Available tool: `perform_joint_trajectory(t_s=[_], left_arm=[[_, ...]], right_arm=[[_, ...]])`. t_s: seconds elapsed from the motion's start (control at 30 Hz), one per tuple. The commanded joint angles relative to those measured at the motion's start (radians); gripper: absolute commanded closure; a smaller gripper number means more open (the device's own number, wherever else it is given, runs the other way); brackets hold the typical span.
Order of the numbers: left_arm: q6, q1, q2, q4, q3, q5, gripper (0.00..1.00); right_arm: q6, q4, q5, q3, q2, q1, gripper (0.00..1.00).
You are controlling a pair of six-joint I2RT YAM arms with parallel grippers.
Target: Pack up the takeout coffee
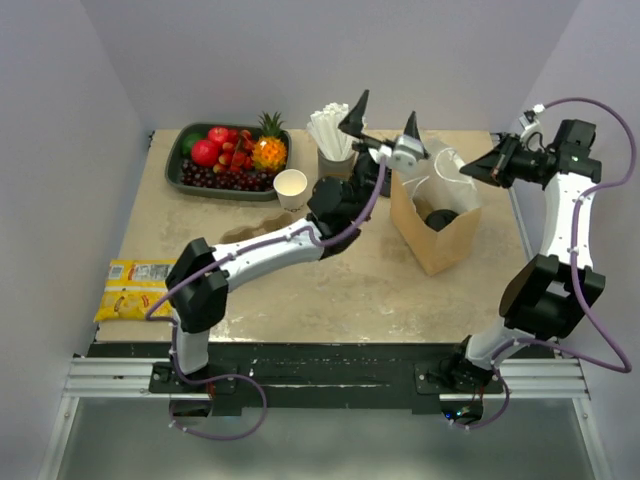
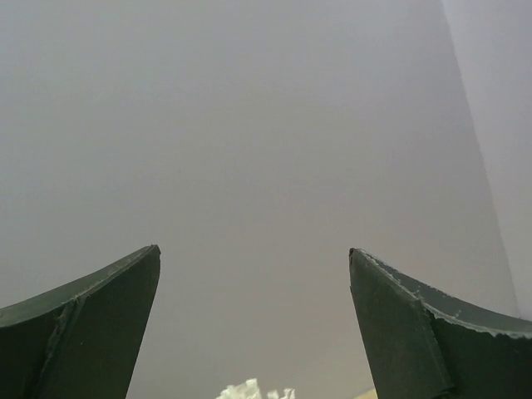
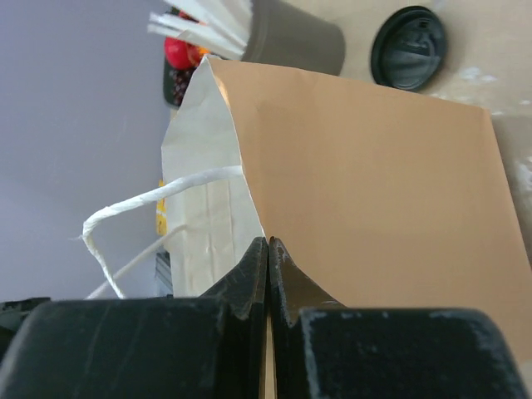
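A round black lid (image 1: 441,218) of a takeout coffee shows inside the open brown paper bag (image 1: 435,235) at right of centre. In the right wrist view a second black lid (image 3: 408,47) lies beyond the bag (image 3: 374,191), beside the grey straw cup (image 3: 295,35); no cup body shows under it. My right gripper (image 1: 482,168) is shut on the bag's right rim, its jaws (image 3: 268,241) pinched on the paper edge. My left gripper (image 1: 385,118) hangs open and empty above the bag's left side, facing the back wall (image 2: 253,249).
The grey cup of white straws (image 1: 334,150) stands just left of the left gripper. A lidless white paper cup (image 1: 291,187) and a dark tray of fruit (image 1: 195,175) sit at the back left. A yellow packet (image 1: 135,287) lies at the table's front left edge.
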Motion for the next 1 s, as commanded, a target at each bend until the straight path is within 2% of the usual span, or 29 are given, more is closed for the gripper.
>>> perform_joint_trajectory(t_s=[0.0,0.03,0.1,0.2,0.27,0.37,0.43,0.47,0.5,0.53,0.63,0.7,0.83,0.97], left_arm=[[-0.232,0.104,-0.107,-0.337,0.066,-0.062,0.0],[-0.284,0.12,-0.113,-0.383,0.063,-0.057,0.0],[-0.334,0.153,-0.131,-0.489,0.042,-0.039,0.0],[-0.383,0.204,-0.16,-0.643,0.014,0.048,0.0],[-0.44,0.254,-0.176,-0.722,-0.003,0.078,0.0],[-0.529,0.337,-0.156,-0.878,0.032,0.179,0.01],[-0.568,0.376,-0.137,-0.951,0.088,0.26,0.07],[-0.578,0.406,-0.124,-1.006,0.105,0.288,0.1],[-0.598,0.419,-0.117,-1.023,0.12,0.314,0.14],[-0.607,0.43,-0.117,-1.032,0.122,0.326,0.16],[-0.601,0.465,-0.114,-1.054,0.114,0.4,0.22],[-0.576,0.471,-0.094,-1.053,0.115,0.435,0.24],[-0.524,0.476,-0.019,-1.063,0.177,0.591,0.29],[-0.526,0.479,0.105,-1.085,0.31,0.67,0.3]], right_arm=[[0.012,-0.017,0.002,-0.003,0.038,-0.076,1.0],[0.015,-0.009,0.002,-0.014,0.043,-0.081,1.0],[0.011,0.002,0.005,-0.028,0.047,-0.086,0.86],[0.0,-0.004,0.002,-0.028,0.054,-0.086,0.79],[-0.002,-0.001,-0.012,-0.026,0.052,-0.086,0.67],[0.004,0.017,-0.035,-0.006,0.051,-0.092,0.57],[0.012,0.028,-0.045,0.029,0.051,-0.104,0.49],[0.017,0.043,-0.058,0.049,0.054,-0.109,0.37],[0.018,0.048,-0.062,0.096,0.061,-0.121,0.32],[0.018,0.049,-0.065,0.124,0.066,-0.13,0.19],[0.003,0.059,-0.056,0.222,0.074,-0.158,0.01],[0.0,0.074,-0.041,0.262,0.074,-0.178,0.01],[-0.009,0.112,-0.004,0.261,0.04,-0.193,0.01],[-0.022,0.158,0.021,0.222,-0.003,-0.196,0.01]])
